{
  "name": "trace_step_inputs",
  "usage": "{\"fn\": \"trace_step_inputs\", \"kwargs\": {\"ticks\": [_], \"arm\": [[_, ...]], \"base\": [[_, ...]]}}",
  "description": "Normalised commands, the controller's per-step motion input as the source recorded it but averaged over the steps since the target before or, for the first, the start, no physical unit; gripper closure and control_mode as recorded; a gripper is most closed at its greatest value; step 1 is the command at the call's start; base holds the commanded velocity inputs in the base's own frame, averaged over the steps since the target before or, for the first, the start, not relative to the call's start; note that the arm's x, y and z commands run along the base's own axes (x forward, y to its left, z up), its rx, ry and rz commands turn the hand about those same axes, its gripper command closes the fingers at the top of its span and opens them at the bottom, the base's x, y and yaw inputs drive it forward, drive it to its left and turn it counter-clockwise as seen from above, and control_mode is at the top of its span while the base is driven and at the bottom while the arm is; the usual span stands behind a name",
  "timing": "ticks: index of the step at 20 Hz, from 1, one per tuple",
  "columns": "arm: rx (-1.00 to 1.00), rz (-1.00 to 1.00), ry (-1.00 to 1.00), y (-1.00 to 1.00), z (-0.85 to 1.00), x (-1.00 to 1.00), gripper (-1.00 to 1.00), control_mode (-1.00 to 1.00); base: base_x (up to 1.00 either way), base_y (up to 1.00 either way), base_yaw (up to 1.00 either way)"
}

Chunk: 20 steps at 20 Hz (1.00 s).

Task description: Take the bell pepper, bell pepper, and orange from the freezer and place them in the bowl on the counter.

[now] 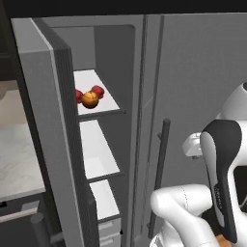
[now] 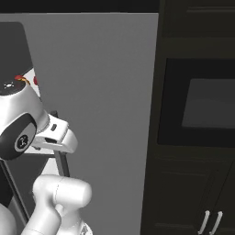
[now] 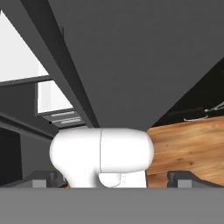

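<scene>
Hand (image 3: 112, 179) open, empty; freezer (image 1: 103, 144) door ajar; orange (image 1: 89, 99) between bell peppers (image 1: 98, 90) near shelf edge.

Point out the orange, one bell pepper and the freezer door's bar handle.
orange (image 1: 89, 99): left base view, middle of its round face, on the top shelf.
bell pepper (image 1: 98, 90): left base view, its red top behind the orange.
bar handle (image 1: 160, 164): left base view, midway along the dark bar.
</scene>
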Motion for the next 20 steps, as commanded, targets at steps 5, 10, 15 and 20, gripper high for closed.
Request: {"fn": "trace_step_inputs", "kwargs": {"ticks": [5,10,15,20], "arm": [[0.00,0.00,0.00,0.00,0.00,0.00,-1.00,1.00],[0.00,0.00,0.00,0.00,0.00,0.00,-1.00,1.00],[0.00,0.00,0.00,0.00,0.00,0.00,-1.00,1.00],[0.00,0.00,0.00,0.00,0.00,0.00,-1.00,1.00]], "base": [[0.28,0.10,-0.09],[0.01,0.44,0.00],[0.01,0.53,0.01],[0.00,0.66,0.15]]}}
